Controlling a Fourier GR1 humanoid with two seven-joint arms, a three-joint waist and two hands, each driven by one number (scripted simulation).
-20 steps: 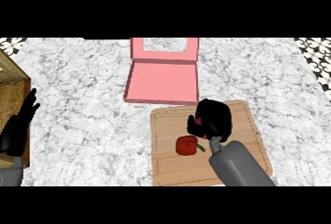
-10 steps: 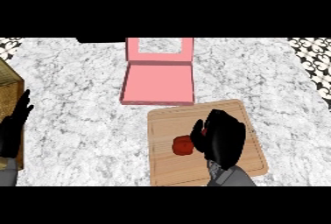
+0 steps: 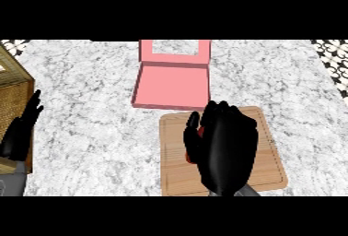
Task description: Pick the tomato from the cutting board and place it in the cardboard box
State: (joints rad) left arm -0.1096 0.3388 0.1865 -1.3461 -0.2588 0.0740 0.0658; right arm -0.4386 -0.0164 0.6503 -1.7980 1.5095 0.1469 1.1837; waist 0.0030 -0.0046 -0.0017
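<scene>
A view from above looks steeply down on a marble bench (image 3: pixel 88 92). Near the lower middle lies a wooden cutting board (image 3: pixel 272 156), and over its middle hangs the robot's right hand (image 3: pixel 224 152), large and black, seen from the back with its fingers pointing away and lying close together. Only slivers of red show at the hand's left edge, beside the thumb: this is most likely a red pepper (image 3: pixel 189 159), mostly hidden beneath the palm and seemingly on the board. Whether the fingers have closed round the tomato cannot be told from here. Just beyond the board, touching or nearly touching its far edge, sits the box (image 3: pixel 170 85), pink rather than brown, with its lid standing open at the back and nothing visible inside. The left hand (image 3: pixel 20 133) rests open at the left edge, fingers up, beside a wooden crate (image 3: pixel 15 76). By this showing the task is at its lifting step: carrying and placing in the box are left to do.
</scene>
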